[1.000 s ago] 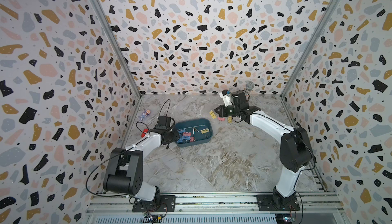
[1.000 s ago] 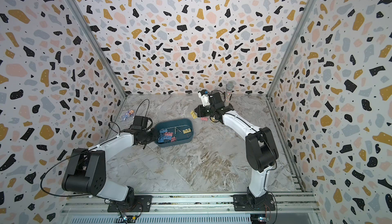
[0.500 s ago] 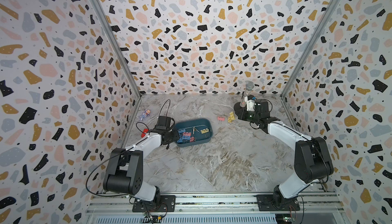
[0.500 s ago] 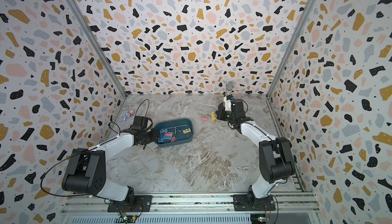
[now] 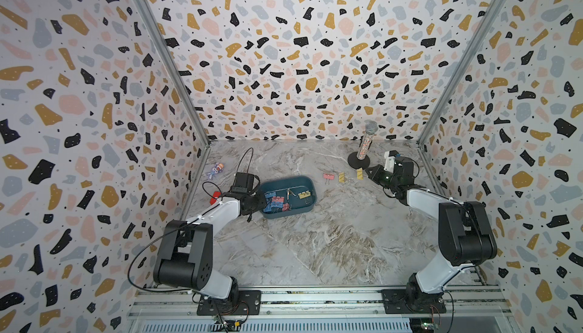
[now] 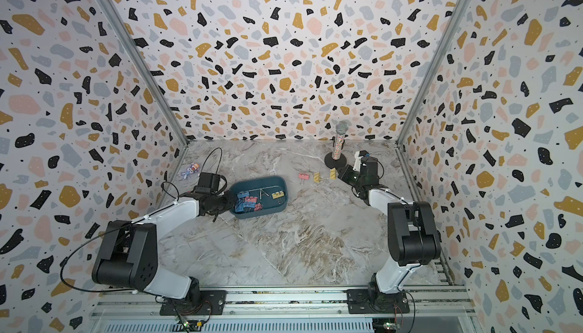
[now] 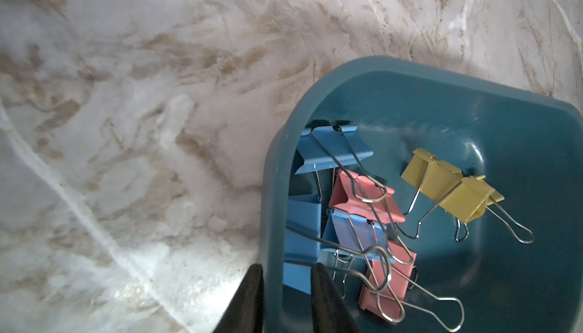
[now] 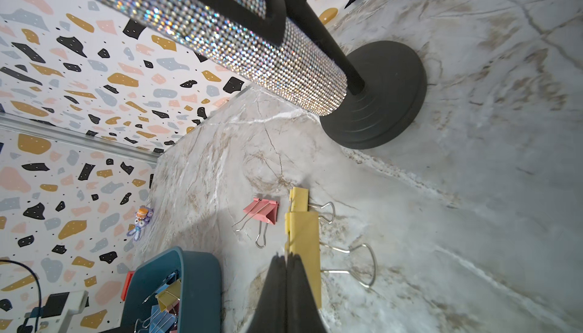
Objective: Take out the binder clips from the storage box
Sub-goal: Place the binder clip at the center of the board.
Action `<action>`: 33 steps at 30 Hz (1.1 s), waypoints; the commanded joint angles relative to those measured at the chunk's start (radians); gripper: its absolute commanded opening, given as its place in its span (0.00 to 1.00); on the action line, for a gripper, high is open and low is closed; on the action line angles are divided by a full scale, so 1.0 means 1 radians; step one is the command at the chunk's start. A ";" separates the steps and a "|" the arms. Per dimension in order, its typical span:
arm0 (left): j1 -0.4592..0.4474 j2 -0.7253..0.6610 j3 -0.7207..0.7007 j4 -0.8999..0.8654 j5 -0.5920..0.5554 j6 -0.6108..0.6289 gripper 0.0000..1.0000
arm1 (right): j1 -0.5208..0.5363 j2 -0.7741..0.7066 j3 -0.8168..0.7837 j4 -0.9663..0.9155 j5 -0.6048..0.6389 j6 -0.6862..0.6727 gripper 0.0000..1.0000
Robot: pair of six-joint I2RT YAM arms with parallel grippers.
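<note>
Looking down in both top views, you had the box (image 5: 293, 183) (image 6: 265, 183) on the bench (image 5: 315, 246) before the left arm, with the left jaws at its wall on that arm's side. A heap of blue and pink clips (image 5: 276, 203) lay inside against that wall, and a yellow pair (image 5: 304, 194) lay apart toward the other end. Two more sat out on the bench in a row: a pink clip (image 5: 328, 176), then a yellow clip (image 5: 341, 176) toward the right arm. Another yellow one was at the right jaws' tips, near a mic (image 5: 367, 145) upright on its round stand. A toy (image 5: 216, 170) and a red block (image 5: 215, 197) lay near the left wall.

In the left wrist view, your left jaws straddled the box's rim (image 7: 271, 189), one outside and one inside, pinching the wall between them. Blue and pink clips lay tangled just inside, the yellow pair (image 7: 448, 189) apart from them.

In the right wrist view, your right jaws had their tips at a yellow clip; whether they touched it you could not tell. The pink clip (image 8: 263, 210) lay beyond it, and the box (image 8: 202, 284) stood farther off.
</note>
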 commanded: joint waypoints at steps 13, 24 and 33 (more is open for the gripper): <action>0.006 -0.010 -0.011 0.028 0.001 -0.008 0.29 | -0.015 0.122 0.041 0.048 -0.019 -0.003 0.00; 0.005 -0.015 -0.013 0.031 0.005 -0.009 0.29 | -0.015 0.153 0.054 0.035 0.019 -0.024 0.00; 0.005 -0.015 -0.013 0.031 0.004 -0.008 0.29 | -0.015 0.194 0.075 0.053 0.022 -0.012 0.00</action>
